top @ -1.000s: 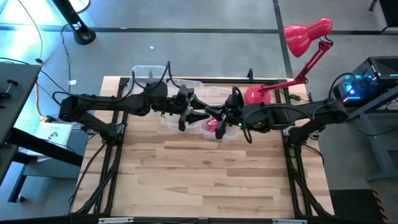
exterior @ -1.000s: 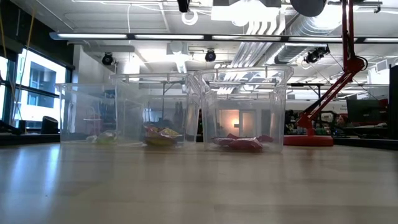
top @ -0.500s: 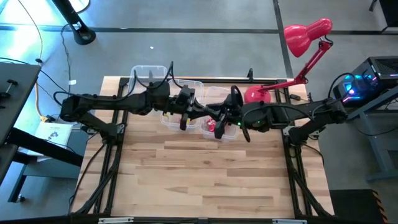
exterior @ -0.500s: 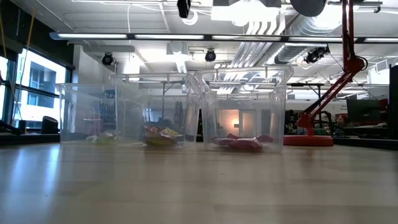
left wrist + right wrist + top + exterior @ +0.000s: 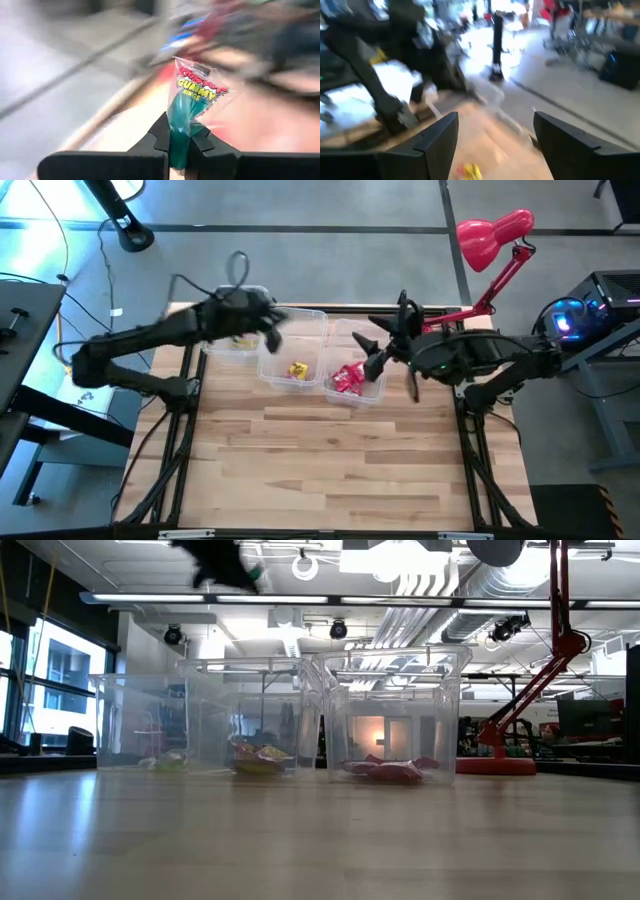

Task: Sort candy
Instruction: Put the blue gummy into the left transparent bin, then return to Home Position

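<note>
Left gripper (image 5: 179, 142) clamped on gummy-rings packet (image 5: 196, 97), above left bin (image 5: 233, 345); next: release there. Right gripper (image 5: 492, 135) wide, empty, beside red-candy bin (image 5: 352, 376).

"GUMMY RINGS" on the clear candy packet (image 5: 196, 97) in the left gripper (image 5: 179, 145)
</note>
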Tool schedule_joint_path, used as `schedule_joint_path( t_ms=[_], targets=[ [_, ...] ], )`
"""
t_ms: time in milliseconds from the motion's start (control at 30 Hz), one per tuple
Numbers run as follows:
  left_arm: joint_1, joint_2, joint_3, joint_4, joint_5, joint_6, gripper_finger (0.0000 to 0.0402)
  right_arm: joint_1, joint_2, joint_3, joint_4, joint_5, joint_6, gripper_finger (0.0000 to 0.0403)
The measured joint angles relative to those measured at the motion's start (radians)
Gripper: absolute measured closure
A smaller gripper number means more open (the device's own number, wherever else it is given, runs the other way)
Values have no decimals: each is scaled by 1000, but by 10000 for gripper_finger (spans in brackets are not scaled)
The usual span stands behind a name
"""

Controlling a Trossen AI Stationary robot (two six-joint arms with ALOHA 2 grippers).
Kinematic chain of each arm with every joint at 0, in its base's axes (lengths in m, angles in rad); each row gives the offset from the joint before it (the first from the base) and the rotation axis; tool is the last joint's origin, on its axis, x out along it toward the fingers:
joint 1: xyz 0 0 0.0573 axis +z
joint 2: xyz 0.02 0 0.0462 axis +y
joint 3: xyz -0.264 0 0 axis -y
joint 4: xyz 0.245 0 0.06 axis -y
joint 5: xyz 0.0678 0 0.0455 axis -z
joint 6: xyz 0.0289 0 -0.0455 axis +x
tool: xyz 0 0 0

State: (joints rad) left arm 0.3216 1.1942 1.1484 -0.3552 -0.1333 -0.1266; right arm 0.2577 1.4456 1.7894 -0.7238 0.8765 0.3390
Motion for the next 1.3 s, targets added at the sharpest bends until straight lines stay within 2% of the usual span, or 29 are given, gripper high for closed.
schedule_joint_path(
  t_ms=[67, 133, 200, 300, 533, 767, 900, 1033, 1167, 1300],
  targets=[
    [39, -62, -5, -168, -200, -2, 393, -6, 1, 1, -115, 3, 86, 148],
    [83, -98, -9, -344, -351, -68, 391, -10, 3, -8, -207, 3, 167, 148],
    [138, -114, -9, -504, -415, -134, 385, -21, 2, -43, -246, 6, 232, 148],
    [216, -107, -16, -632, -429, -191, 370, -33, 5, -93, -267, 5, 282, 148],
    [313, -59, -113, -564, -311, -169, 303, -65, 6, -135, -249, -73, 289, 148],
    [359, -40, -136, -563, -224, -197, 232, -61, -25, -135, -265, -77, 290, 148],
    [375, -40, -136, -560, -179, -248, 205, -61, -40, -135, -268, -84, 291, 148],
    [355, -64, -138, -540, -49, -261, 198, -55, -71, -135, -303, -92, 308, 148],
    [234, -193, -214, -244, 33, -243, 197, -27, -114, -135, -358, -85, 337, 148],
    [82, -363, -401, 168, 10, -311, 197, 18, -152, -135, -383, -52, 386, 148]
  ],
)
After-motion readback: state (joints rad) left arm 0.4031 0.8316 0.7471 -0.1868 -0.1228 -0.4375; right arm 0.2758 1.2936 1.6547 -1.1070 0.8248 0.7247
